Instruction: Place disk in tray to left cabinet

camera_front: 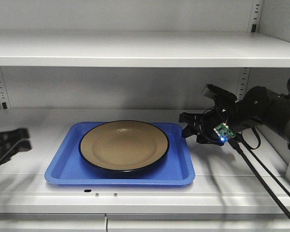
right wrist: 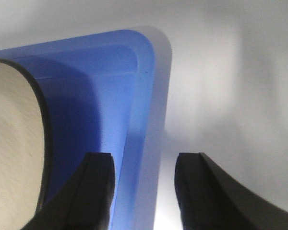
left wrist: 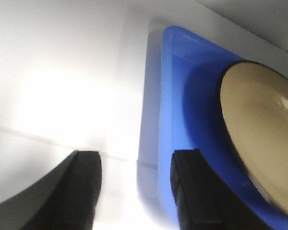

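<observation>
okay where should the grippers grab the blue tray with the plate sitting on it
Grip the tray by its two short end rims, one gripper from each side. The disk fills the middle, leaving only the raised rims free. The right gripper and left gripper, both open, are still raised and not yet around them.

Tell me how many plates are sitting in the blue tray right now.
1. The disk lies flat in the middle of the tray on the cabinet shelf. Nothing is stacked on it; the front view shows the whole tray, so none seems hidden.
</observation>
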Motion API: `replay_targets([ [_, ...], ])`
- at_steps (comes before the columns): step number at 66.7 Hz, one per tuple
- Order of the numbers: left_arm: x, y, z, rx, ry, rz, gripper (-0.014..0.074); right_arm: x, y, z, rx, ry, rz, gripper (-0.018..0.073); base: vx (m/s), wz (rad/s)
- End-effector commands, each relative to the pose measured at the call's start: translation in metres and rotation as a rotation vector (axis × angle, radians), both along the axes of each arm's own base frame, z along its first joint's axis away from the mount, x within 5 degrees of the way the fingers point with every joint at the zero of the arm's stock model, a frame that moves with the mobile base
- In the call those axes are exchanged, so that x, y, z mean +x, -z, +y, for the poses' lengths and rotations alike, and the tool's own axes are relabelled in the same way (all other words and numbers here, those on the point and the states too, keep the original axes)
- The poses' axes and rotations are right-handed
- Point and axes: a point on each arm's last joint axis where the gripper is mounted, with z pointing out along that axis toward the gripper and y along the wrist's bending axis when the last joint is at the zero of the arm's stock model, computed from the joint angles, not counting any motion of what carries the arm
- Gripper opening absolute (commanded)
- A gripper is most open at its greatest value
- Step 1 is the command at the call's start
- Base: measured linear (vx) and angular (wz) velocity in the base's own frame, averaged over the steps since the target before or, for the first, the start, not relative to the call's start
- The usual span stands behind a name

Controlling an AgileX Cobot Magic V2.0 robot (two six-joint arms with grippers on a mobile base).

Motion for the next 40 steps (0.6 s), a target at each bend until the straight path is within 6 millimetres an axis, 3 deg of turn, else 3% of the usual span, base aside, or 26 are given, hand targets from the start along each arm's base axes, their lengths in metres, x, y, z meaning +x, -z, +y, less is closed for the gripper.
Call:
replay_targets([
  [1, -0.038, -0.024, 0.006, 0.057, -0.049, -0.185, 0.0444, -0.009, -0.047, -0.006, 0.037, 0.031, -0.148, 0.0369, 0.00, 0.00],
  [11, -0.094, -0.003, 0.013, 0.142, -0.092, -0.291, 0.0343, -0.009, -0.047, -0.006, 0.036, 0.029, -0.143, 0.0369, 0.00, 0.00],
  [28, -0.168, 0.057, 0.019, 0.370, -0.053, -0.372, -0.0001, -0.009, -0.047, -0.006, 0.036, 0.028, -0.142, 0.0369, 0.00, 0.00],
  [40, -0.196, 0.094, 0.020, 0.438, -0.031, -0.371, -0.0009, -0.009, -0.047, -0.006, 0.036, 0.028, -0.142, 0.0369, 0.00, 0.00],
])
